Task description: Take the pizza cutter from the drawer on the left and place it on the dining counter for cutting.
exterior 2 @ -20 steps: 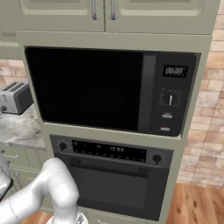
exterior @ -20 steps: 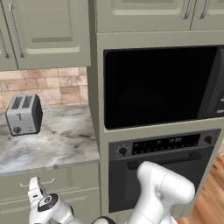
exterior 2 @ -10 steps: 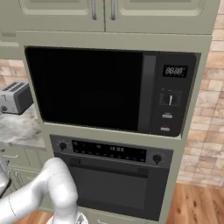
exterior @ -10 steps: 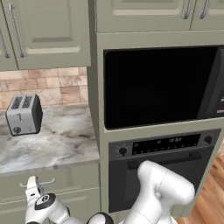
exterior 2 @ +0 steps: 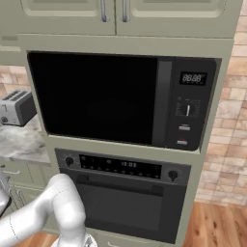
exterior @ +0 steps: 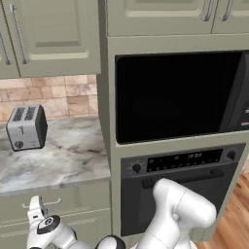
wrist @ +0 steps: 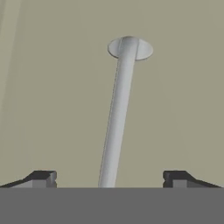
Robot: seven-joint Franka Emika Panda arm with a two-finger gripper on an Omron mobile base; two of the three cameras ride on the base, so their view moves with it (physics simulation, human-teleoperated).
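Your gripper (wrist: 109, 179) stands wide open at the bottom of the hand view, one dark fingertip (wrist: 43, 178) at the lower left and the other at the lower right, with nothing between them but the bar handle (wrist: 118, 113). That silver bar runs from a round mount in the upper middle of the frame down to the bottom centre, against the plain olive-beige front of the drawer (wrist: 175, 109); the fingers straddle it without closing, and you cannot tell from this view whether they touch it. In the left base view you see the gripper (exterior: 35, 206) at the lower left of the frame, raised in front of the drawer (exterior: 73, 199) that sits just under the marble top (exterior: 58, 160) with the toaster (exterior: 26, 127). The drawer front is flush with the cabinet, shut, so the pizza cutter cannot be seen. To the right of that counter, in the middle of the frame, stand the black microwave (exterior: 180, 95) and below it the oven (exterior: 180, 189). In the right base view the toaster (exterior 2: 17, 107) sits at the left edge, and the microwave (exterior 2: 120, 99) and oven (exterior 2: 128, 198) take the centre.
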